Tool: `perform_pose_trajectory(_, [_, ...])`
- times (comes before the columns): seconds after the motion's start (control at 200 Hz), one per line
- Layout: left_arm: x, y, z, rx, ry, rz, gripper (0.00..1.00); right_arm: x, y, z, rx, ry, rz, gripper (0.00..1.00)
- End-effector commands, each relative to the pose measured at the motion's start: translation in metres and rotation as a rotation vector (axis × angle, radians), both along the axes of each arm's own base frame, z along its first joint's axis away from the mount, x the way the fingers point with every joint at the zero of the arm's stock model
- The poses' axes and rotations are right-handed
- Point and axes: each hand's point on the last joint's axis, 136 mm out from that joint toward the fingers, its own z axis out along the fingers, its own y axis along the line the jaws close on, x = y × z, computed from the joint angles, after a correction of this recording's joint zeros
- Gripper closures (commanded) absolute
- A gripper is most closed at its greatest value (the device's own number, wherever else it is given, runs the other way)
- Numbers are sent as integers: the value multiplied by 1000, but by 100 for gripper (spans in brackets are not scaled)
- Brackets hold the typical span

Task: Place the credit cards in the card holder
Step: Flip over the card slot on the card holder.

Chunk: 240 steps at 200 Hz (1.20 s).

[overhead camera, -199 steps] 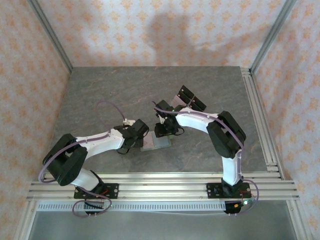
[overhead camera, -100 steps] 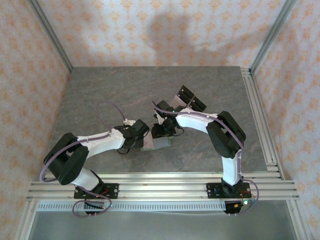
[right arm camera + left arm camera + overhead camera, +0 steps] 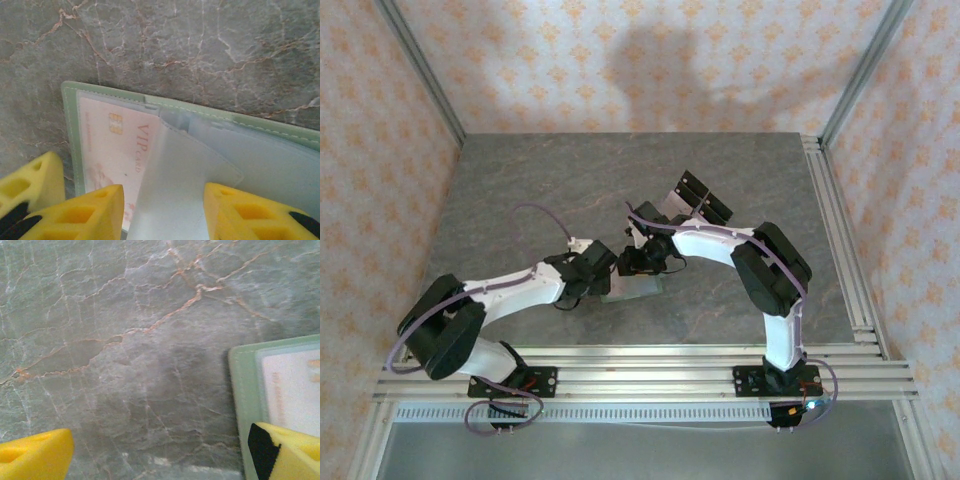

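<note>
Straddling the pale grey leaf (image 3: 185, 170) lying aslant on the card holder (image 3: 280, 134), my right fingers (image 3: 90, 210) stand apart; my left fingers (image 3: 292, 452), too, alongside.

We see the card holder (image 3: 632, 289) lying open and flat on the table, just below the middle of the overhead frame. It is sage green with a stitched rim and a pale grey inside. In the right wrist view, a credit card (image 3: 112, 145) sits in its left pocket, pale with a gold chip and red "VIP card" lettering. A pale grey leaf lies over the wallet's middle; we cannot tell whether it is a card or a sleeve.
</note>
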Motion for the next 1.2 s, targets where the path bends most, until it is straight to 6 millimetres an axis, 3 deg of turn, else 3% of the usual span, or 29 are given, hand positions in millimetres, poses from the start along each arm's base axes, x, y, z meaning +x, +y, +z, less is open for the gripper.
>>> perform_pose_trajectory(0.0, [0, -12, 14, -79, -63, -28, 8, -1, 1, -1, 15, 11, -15, 55])
perform_pose_trajectory(0.48, [-10, -59, 28, -256, -151, -127, 8, 0, 2, -2, 17, 13, -24, 55])
perform_pose_trajectory(0.846, [-9, -70, 15, -227, -136, -148, 8, 0, 3, -2, 20, 13, -22, 55])
perform_pose_trajectory(1.196, [-10, -67, -3, -164, -106, -148, 8, 1, 3, 3, 27, 4, -20, 55])
